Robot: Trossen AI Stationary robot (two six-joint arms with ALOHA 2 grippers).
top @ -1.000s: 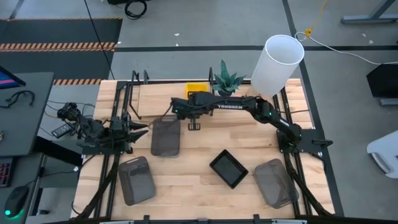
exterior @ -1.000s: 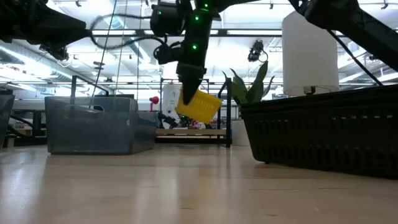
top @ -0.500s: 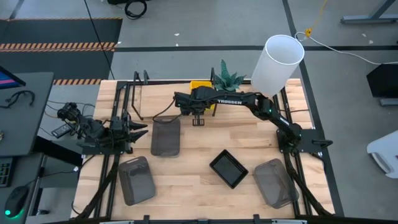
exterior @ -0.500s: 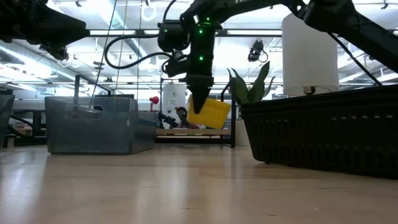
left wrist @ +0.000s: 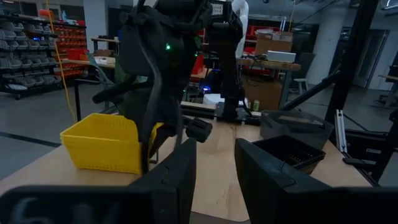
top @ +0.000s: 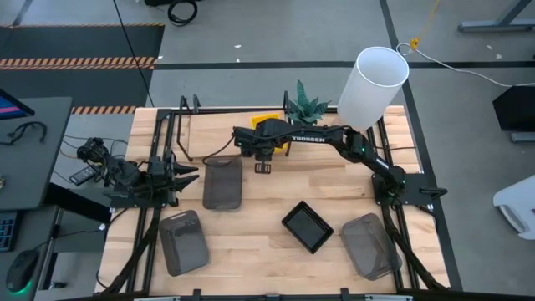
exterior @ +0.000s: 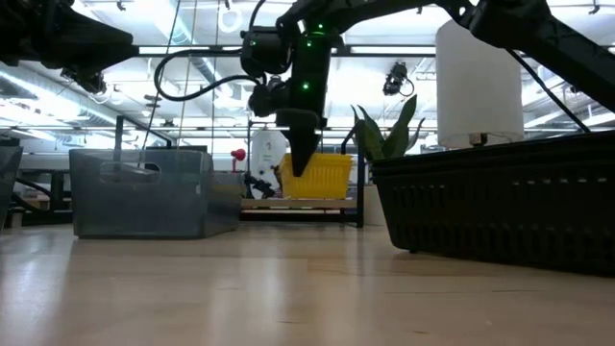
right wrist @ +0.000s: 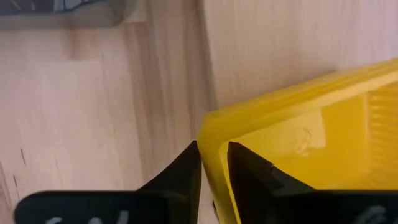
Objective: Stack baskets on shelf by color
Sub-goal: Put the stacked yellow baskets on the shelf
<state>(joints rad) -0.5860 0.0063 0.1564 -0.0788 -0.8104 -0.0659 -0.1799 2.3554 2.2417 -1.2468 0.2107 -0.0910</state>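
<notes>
The yellow basket (top: 269, 123) sits level on the shelf (exterior: 298, 213) along the far edge of the table (top: 267, 217), about midway along that edge and just beside the green plant (top: 304, 104). The right gripper (top: 261, 144) hangs over the basket's near rim, 1 finger (right wrist: 180, 174) outside the yellow wall and the other inside it; the 2 fingers stand a little apart astride the rim, and whether they press on it I cannot tell. In the left wrist view the same basket (left wrist: 102, 142) rests flat on the board with the right arm's dark wrist above it. 1 dark grey basket (top: 223, 184) lies near the middle-left of the table, a 2nd grey one (top: 183, 241) by the near-left corner, and a 3rd (top: 367, 244) by the near-right corner. A black basket (top: 307, 226) lies turned at an angle near the near edge, between them. The left gripper (top: 185, 174) waits at the left edge, fingers parted and holding nothing. A white cylinder (top: 373, 85) stands at the far-right corner.
</notes>
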